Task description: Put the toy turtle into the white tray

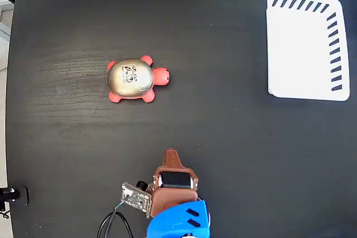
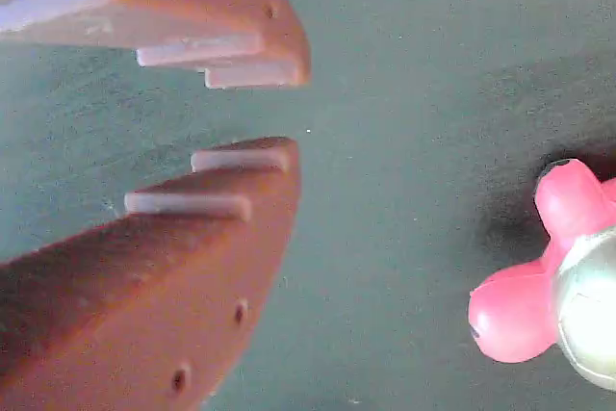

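Seen from above in the fixed view: dark table filling almost the whole picture. Toy turtle lying left of centre, gold shell up with a black-and-white square mark, red-orange head pointing to 3 o'clock. White tray at the upper right, well apart from the turtle, at about 3 o'clock from it, dark slanted stripes along its top and right edges, nothing inside. Gripper at the bottom centre, at about 5 o'clock from the turtle, brown tip pointing to 12 o'clock, not touching anything. Fingers hidden under the brown body, blue arm part behind, black cable at its left.
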You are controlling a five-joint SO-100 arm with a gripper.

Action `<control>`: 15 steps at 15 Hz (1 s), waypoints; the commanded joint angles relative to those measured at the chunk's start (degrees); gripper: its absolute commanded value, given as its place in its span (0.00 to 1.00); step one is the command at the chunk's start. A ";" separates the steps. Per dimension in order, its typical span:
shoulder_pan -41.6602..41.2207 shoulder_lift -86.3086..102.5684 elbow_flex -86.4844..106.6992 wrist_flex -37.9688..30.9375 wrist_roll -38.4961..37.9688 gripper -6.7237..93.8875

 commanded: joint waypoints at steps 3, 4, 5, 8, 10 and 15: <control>-0.79 0.09 -1.23 0.79 0.97 0.11; -0.79 0.09 -1.23 0.79 0.97 0.11; -0.79 0.09 -1.23 0.79 0.97 0.11; -2.72 -0.09 -1.23 0.09 1.14 0.07; -4.57 -6.86 -1.93 -5.36 0.35 0.07; -8.88 -28.83 -11.95 -12.04 0.09 0.07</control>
